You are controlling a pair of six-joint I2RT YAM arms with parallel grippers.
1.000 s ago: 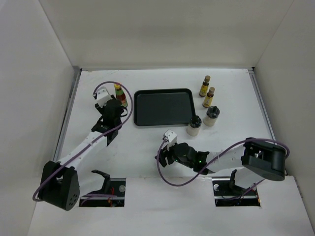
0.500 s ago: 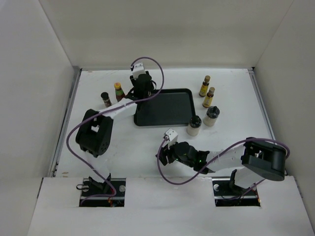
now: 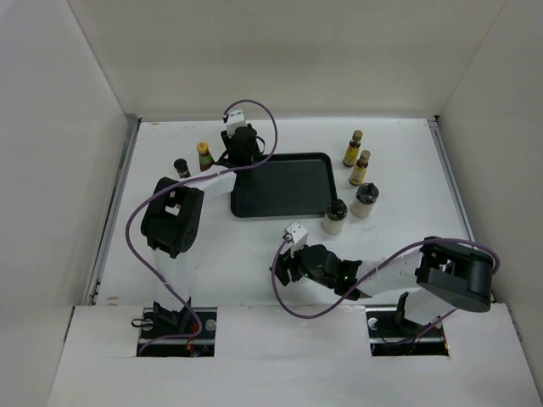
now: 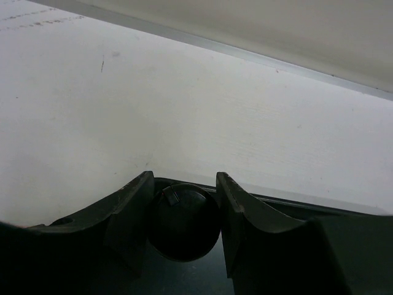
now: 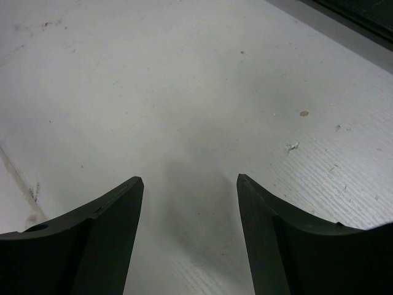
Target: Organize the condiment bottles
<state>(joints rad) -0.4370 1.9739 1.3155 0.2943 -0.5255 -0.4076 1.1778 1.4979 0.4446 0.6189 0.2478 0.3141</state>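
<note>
My left gripper point(image 3: 241, 161) point(image 4: 182, 179) is shut on a short dark bottle, whose black cap point(image 4: 184, 221) sits between the fingers, over the back left corner of the black tray point(image 3: 288, 199). The other dark brown bottle point(image 3: 181, 167) and the red bottle with the yellow cap point(image 3: 204, 157) stand left of the tray. Two slim yellow-labelled bottles point(image 3: 352, 148) point(image 3: 361, 168) stand right of it. Two pale jars point(image 3: 334, 216) point(image 3: 366, 201) stand at its front right corner. My right gripper point(image 3: 284, 267) point(image 5: 190, 184) is open and empty, low over bare table in front of the tray.
White walls close the table in at the left, back and right. The tray's rim point(image 4: 295, 206) shows under my left fingers. The right arm's purple cable point(image 3: 280, 297) loops over the table near the front edge.
My left arm has swung from beside the red bottle at the left to the tray's back left corner, carrying the dark bottle. The right arm has not moved.
</note>
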